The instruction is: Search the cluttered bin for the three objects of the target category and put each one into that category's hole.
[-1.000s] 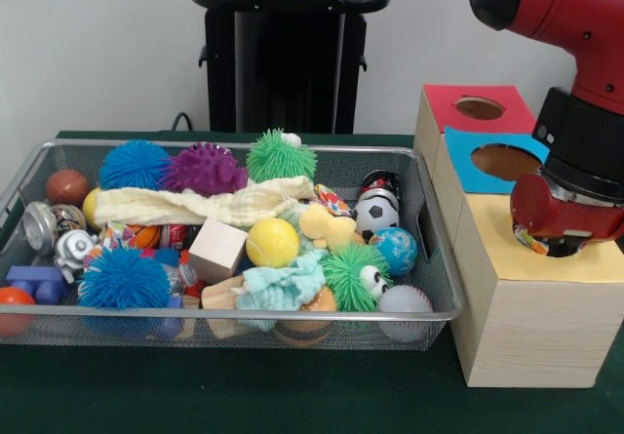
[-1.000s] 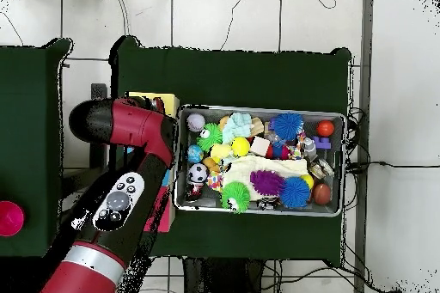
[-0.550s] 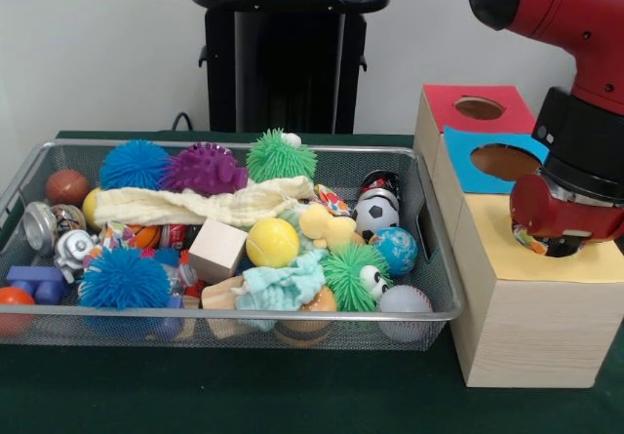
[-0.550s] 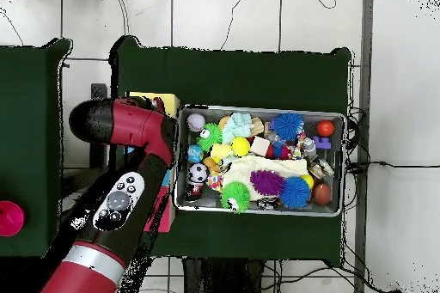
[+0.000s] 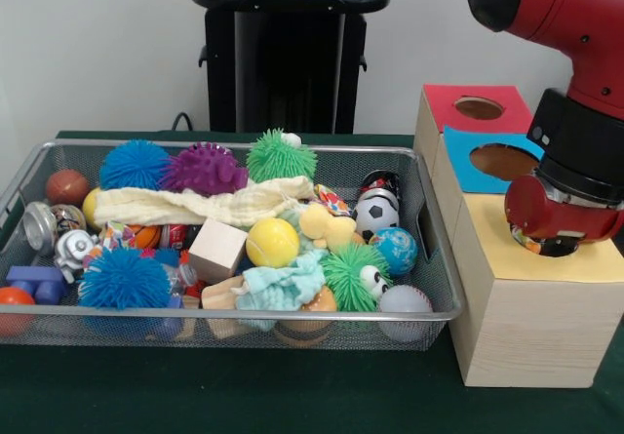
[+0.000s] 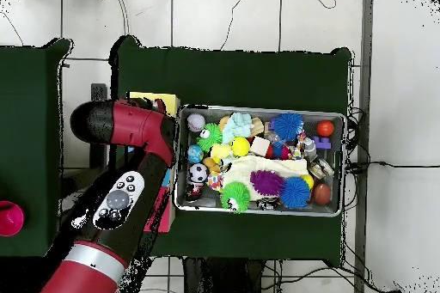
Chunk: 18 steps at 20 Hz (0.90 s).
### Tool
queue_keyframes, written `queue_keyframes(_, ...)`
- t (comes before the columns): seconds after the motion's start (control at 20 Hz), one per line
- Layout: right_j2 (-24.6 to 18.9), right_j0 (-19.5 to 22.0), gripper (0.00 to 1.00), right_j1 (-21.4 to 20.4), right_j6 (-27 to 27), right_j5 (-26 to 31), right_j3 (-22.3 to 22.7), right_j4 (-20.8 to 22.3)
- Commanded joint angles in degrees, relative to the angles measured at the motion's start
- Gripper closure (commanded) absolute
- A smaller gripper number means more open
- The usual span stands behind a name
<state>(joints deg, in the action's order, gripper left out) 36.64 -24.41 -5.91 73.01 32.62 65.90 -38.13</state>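
I read it left to right: the silver wire-mesh bin (image 5: 429,258) is packed, soccer-pattern ball (image 5: 375,212) and blue globe ball (image 5: 395,249) near its right wall. The red-and-black gripper (image 5: 556,244) sits over the yellow-topped wooden box (image 5: 517,307), something multicoloured tucked under it; I can't tell whether the fingers are open or clamped. Risk, in my view: if it's off the hole, the item lands on the box top and rolls off.
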Motion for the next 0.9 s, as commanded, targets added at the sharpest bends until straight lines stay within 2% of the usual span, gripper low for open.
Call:
queue_keyframes(0.05,-5.29,4.20,0.00,2.29,10.61,2.20,2.09,4.40)
queue_keyframes(0.9,-2.44,4.12,0.00,-0.26,10.69,11.17,-0.52,5.89)
